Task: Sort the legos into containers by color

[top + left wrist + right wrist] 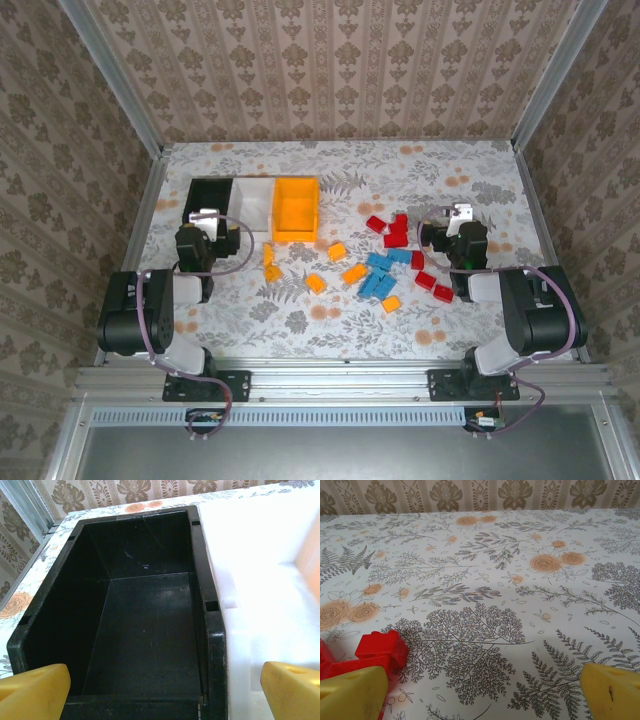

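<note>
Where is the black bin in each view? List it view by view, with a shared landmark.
Top external: black bin, leftmost of the three bins.
Left wrist: centre-left, its open top facing the camera.
Right wrist: faces floral cloth and a red lego.
Shared landmark: white bin right beside it.

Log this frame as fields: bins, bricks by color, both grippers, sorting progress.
bins: black bin, white bin, orange bin, side by side at the far left, in that order
bin contents: no bricks seen in any
red legos: cluster right of centre on the table
blue legos: cluster just nearer than the red
orange legos: scattered between orange bin and blue cluster
left gripper: open, over the black bin, empty
right gripper: open, above bare table, red legos beside one finger
progress: nothing sorted yet
</note>
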You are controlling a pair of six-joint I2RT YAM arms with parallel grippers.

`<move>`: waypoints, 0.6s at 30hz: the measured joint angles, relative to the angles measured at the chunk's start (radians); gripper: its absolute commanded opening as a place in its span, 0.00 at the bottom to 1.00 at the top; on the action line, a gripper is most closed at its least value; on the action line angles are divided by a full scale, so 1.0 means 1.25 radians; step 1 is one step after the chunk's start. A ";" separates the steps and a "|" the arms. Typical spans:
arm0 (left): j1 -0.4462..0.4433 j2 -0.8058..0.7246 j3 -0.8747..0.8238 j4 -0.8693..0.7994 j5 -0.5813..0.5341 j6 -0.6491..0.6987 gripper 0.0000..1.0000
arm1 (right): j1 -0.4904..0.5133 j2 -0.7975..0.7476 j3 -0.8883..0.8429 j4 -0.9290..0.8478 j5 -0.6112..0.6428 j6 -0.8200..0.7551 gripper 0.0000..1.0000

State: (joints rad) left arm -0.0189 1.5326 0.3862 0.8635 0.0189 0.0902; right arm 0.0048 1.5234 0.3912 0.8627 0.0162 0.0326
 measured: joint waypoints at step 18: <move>0.012 -0.001 0.013 -0.034 0.001 -0.018 1.00 | 0.000 -0.002 0.003 -0.014 0.007 0.000 1.00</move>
State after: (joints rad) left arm -0.0044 1.5311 0.4026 0.8211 0.0196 0.0677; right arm 0.0048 1.5208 0.3946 0.8448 0.0250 0.0330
